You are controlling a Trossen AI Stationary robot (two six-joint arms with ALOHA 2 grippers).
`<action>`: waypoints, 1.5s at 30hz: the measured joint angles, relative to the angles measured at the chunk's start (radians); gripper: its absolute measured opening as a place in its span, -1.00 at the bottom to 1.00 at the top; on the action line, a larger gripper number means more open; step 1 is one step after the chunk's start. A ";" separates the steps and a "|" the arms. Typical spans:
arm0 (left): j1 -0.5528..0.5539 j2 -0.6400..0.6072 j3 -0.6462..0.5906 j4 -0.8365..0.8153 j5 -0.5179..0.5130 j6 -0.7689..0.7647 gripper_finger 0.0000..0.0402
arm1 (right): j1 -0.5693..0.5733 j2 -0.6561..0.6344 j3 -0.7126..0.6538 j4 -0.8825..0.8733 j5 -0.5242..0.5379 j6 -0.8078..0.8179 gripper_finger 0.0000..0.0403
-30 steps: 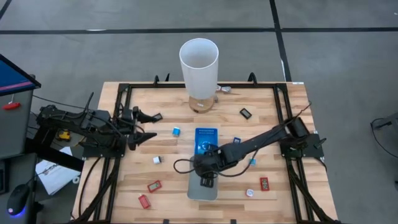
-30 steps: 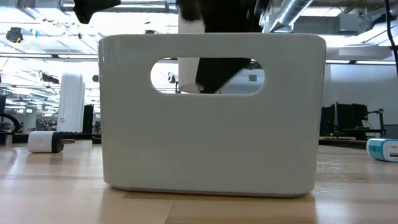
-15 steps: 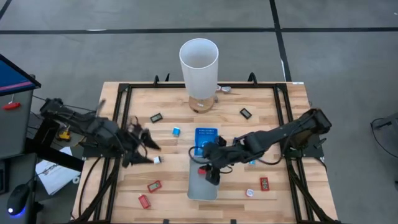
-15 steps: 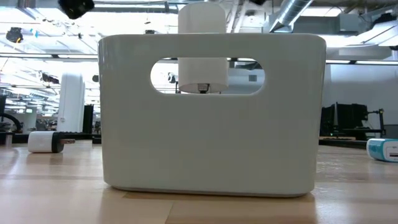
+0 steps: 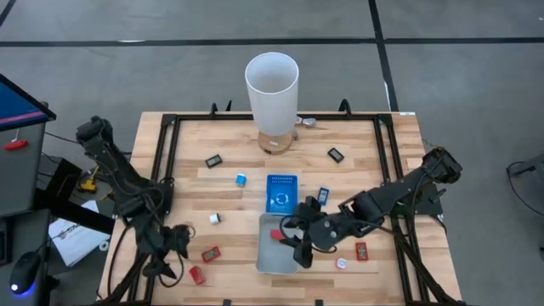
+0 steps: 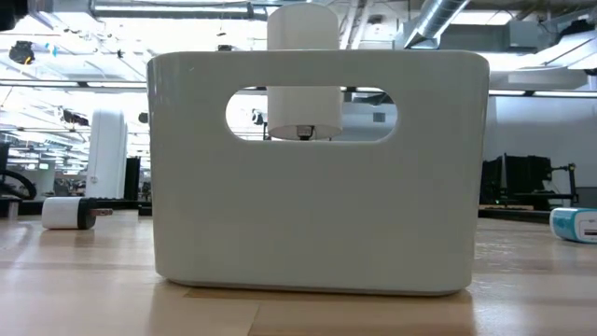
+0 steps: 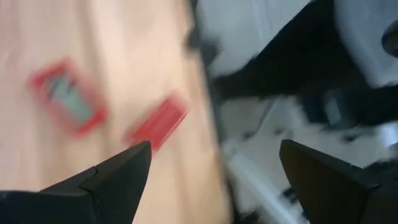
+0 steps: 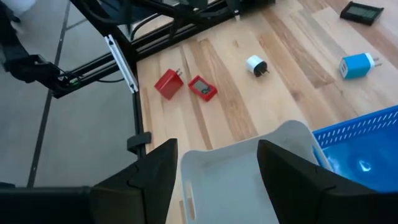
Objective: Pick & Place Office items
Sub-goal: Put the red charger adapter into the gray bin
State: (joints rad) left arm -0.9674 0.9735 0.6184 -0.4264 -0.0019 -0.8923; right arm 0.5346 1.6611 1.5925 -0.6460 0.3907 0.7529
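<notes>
Small office items lie scattered on the wooden table: two red pieces (image 5: 211,253) (image 5: 196,274) near the near-left corner, a white one (image 5: 214,218), a blue one (image 5: 241,179) and black ones (image 5: 213,160) (image 5: 336,155). A red piece (image 5: 276,234) lies in the pale grey tray (image 5: 274,262). My left gripper (image 5: 172,244) hovers open beside the two red pieces (image 7: 65,102) (image 7: 158,121). My right gripper (image 5: 302,246) hangs open and empty over the grey tray's right rim (image 8: 249,149).
A blue tray (image 5: 281,193) adjoins the grey tray's far end. A tall white cylinder (image 5: 272,89) stands at the far edge. A red piece (image 5: 360,252) and a white round piece (image 5: 342,263) lie right of the grey tray. Black frame rails (image 5: 166,153) border the table.
My left gripper has swung from the table's left side toward the near edge and now stands by the two red pieces. My right gripper has risen over the grey tray, and a red piece now shows lying in the tray.
</notes>
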 joint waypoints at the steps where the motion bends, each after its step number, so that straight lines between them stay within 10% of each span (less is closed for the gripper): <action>1: -0.010 0.002 0.006 -0.052 -0.001 -0.003 0.75 | 0.007 0.000 0.000 0.000 0.012 0.007 0.06; 13: -0.020 0.194 0.009 -0.221 -0.033 0.256 0.74 | 0.036 0.000 0.000 0.000 0.079 0.091 0.06; 45: -0.094 0.464 0.007 0.148 -0.209 0.495 0.26 | 0.091 0.000 0.000 0.000 0.135 0.188 0.06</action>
State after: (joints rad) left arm -1.0614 1.4372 0.6254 -0.2780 -0.2106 -0.3973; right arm 0.6254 1.6611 1.5921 -0.6459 0.5253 0.9404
